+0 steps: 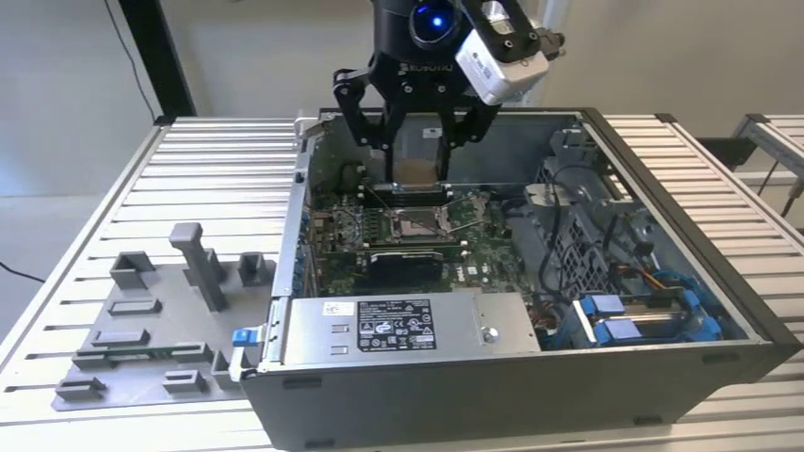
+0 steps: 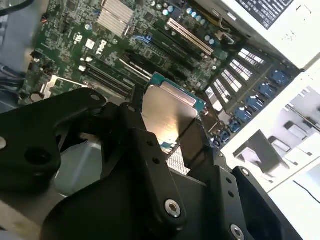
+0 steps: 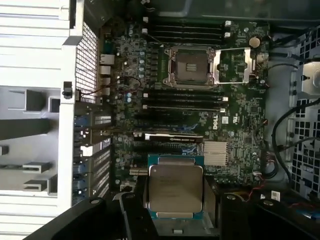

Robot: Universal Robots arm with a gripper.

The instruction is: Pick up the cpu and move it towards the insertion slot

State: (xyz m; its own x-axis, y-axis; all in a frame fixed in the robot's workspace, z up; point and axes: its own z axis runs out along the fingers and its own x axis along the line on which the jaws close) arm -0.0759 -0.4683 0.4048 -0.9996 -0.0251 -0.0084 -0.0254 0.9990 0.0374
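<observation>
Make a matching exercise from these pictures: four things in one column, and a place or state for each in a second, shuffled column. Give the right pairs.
Things:
1. cpu
2. insertion slot
3. gripper
4. grey tray

Places or states:
A. lying on the slatted table outside the case
B. held above the board
C. open and empty on the green board
D. shut on the chip, above the open computer case

Pairs: 1-B, 2-C, 3-D, 4-A

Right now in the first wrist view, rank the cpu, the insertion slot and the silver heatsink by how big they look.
1. The cpu, held in the gripper, looks largest, though it sits nearest the camera, so that is unsure.
2. The insertion slot.
3. The silver heatsink, clearly smallest.
</observation>
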